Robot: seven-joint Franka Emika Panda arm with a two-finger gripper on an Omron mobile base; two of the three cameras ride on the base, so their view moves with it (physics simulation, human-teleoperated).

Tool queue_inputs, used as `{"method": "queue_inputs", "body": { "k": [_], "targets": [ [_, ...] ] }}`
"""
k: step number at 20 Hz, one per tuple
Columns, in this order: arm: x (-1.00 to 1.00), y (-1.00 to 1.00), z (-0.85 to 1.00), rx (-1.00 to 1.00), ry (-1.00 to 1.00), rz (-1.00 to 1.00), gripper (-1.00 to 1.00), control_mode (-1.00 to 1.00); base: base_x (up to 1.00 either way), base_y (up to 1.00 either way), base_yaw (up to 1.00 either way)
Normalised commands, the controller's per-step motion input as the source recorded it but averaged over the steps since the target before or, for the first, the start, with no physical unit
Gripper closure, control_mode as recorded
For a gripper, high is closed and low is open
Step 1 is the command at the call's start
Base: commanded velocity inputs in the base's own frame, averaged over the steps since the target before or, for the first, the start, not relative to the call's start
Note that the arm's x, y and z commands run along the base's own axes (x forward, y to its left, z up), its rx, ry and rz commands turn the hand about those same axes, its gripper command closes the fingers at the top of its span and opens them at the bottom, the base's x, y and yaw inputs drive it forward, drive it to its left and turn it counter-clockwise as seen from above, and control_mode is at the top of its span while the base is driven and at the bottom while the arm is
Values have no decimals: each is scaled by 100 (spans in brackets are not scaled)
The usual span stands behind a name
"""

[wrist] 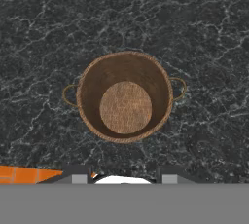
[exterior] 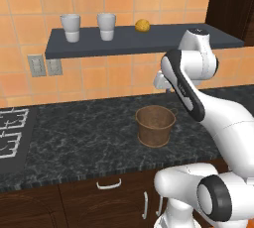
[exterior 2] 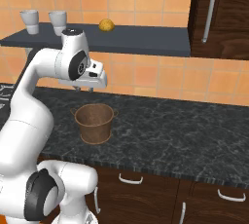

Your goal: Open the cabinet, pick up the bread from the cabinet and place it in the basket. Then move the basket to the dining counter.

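The bread, a small round golden bun, sits on a dark wall shelf to the right of two white cups. The brown woven basket stands upright and empty on the black speckled worktop. My gripper hangs above the basket and points straight down at it. Its fingers are open with nothing between them. A dark wood cabinet with a long steel handle is shut at the shelf's right end.
Two white cups stand on the left of the shelf. A stove top lies at the worktop's left end, with wall outlets above it. Dark drawers with steel handles run below the worktop.
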Motion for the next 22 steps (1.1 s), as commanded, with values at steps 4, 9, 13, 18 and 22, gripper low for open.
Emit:
{"method": "queue_inputs", "body": {
  "k": [4, 9, 13, 18, 22],
  "targets": [
    [0, 0, -2, 0, 1, 0, -100, -100, 0, 0, 0],
    [2, -1, -4, 0, -1, -1, -100, -100, 0, 0, 0],
    [0, 0, 1, -2, -12, 0, -100, -100, 0, 0, 0],
    [-7, 4, -2, -2, -18, -1, -100, -100, 0, 0, 0],
    [-1, 2, 49, -1, -32, -6, -100, -100, 0, 0, 0]
  ]
}}
